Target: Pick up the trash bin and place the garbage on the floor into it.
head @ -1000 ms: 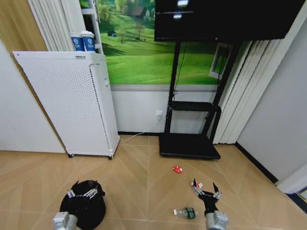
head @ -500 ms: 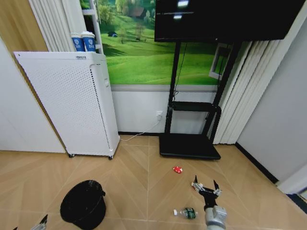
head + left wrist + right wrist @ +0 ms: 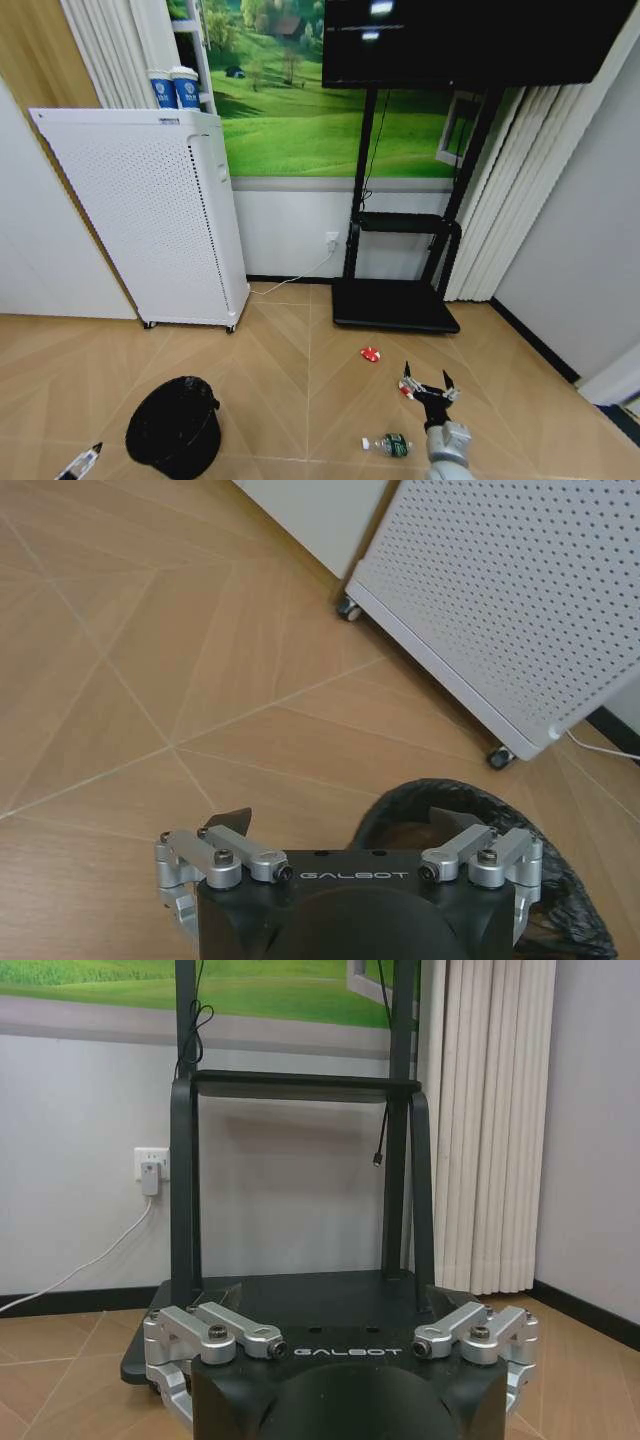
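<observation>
The floor [image 3: 300, 390] is light tan wood laid in a chevron pattern. One white perforated appliance [image 3: 150, 215] stands at about ten o'clock in the head view, two blue paper cups [image 3: 171, 86] on top of it, and one black TV stand [image 3: 400, 250] sits at about one o'clock against the wall.

There is one trash bin [image 3: 175, 425], a small black round bag-lined basket, slightly tapered and upright, resting on the wood at about seven o'clock, well below the appliance. In the left wrist view its dark bag-covered rim [image 3: 470, 810] lies just beyond the gripper.

Three pieces of garbage can be counted. One clear bottle [image 3: 388, 443] with a green band lies on its side at about five o'clock. One red scrap [image 3: 371, 353] lies apart from it, nearer the stand's base. A second red-and-white scrap [image 3: 407, 389] seems to peek out beside the right claw, though the fingers partly cover it.

The right gripper [image 3: 425, 383] hovers at five o'clock, between the bottle and the red scrap, its two fingers spread wide with nothing between them. The left gripper [image 3: 80, 463] shows at the lower edge at about seven o'clock, beside the bin and not touching it; the left wrist view shows its fingers [image 3: 232, 820] spread apart and empty.
</observation>
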### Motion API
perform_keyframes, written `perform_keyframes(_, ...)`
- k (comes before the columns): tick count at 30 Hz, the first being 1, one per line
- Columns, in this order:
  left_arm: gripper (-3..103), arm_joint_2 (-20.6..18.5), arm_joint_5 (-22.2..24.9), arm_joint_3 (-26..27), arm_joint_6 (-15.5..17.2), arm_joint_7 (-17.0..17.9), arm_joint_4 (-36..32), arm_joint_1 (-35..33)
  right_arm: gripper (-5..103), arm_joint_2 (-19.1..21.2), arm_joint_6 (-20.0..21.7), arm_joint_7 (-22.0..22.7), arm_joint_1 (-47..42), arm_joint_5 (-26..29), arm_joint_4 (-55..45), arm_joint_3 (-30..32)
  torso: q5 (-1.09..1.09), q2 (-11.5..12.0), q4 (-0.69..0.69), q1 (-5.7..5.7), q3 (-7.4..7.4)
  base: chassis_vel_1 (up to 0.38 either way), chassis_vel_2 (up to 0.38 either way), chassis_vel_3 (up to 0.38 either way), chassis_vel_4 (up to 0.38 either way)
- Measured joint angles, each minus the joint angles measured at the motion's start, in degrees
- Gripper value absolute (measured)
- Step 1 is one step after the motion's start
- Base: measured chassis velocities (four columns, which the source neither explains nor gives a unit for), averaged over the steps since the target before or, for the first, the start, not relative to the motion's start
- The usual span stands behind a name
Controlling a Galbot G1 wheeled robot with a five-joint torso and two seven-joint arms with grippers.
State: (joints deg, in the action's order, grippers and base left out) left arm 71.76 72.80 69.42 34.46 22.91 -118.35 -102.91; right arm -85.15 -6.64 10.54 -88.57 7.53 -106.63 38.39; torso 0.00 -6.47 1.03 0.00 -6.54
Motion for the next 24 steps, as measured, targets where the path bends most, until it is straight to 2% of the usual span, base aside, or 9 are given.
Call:
perform_keyframes(2, 99, -1.1, 0.1, -3.0, 0.5, 1.6, 1.2, 3.0, 100, 0.5, 0.0, 0.0, -0.3, 0.3, -0.4, 0.3, 0.01, 0.0, 0.0, 0.0, -0.02, 0.0, 0.0, 0.0, 0.0)
perform_keyframes(7, 99, -1.6, -0.5, -6.9, 1.2, 2.8, 5.0, 6.6, 100, 1.7, 0.0, 0.0, -0.7, 1.2, -1.1, 1.1, 0.0, -0.1, -0.01, 0.0, -0.04, 0.0, 0.0, 0.0, 0.0)
perform_keyframes(13, 99, -1.6, -2.7, -9.0, 1.5, 2.3, 9.8, 8.1, 100, 2.5, 0.1, 0.3, -0.5, 1.8, -1.3, 1.6, 0.0, -0.1, -0.04, 0.0, -0.06, 0.0, 0.0, 0.0, 0.0)
perform_keyframes(18, 99, -1.4, -7.1, -11.8, 0.9, 1.1, 15.1, 11.1, 100, 2.4, 1.1, 0.6, -0.2, 2.1, -1.9, 0.8, 0.0, -0.1, -0.01, 0.0, -0.08, 0.0, 0.0, 0.0, 0.0)
perform_keyframes(20, 96, -1.4, -7.9, -12.4, 0.6, 0.9, 15.6, 11.6, 100, 2.4, 1.2, 0.6, 0.0, 2.3, -2.0, 0.7, 0.0, -0.1, -0.01, 0.0, -0.08, 0.0, 0.0, 0.0, 0.0)
perform_keyframes(22, 86, -1.2, -8.3, -13.4, 0.2, 0.7, 15.7, 12.4, 100, 2.5, 1.7, 0.8, 0.2, 3.0, -2.3, 0.7, 0.0, -0.1, -0.01, 0.0, -0.08, 0.0, 0.0, 0.0, 0.0)
perform_keyframes(24, 86, -1.1, -8.4, -13.6, 0.1, 0.7, 15.7, 12.5, 100, 2.7, 1.8, 0.8, 0.2, 3.2, -2.5, 0.7, 0.01, -0.1, -0.02, 0.0, -0.08, 0.0, 0.0, 0.0, 0.0)
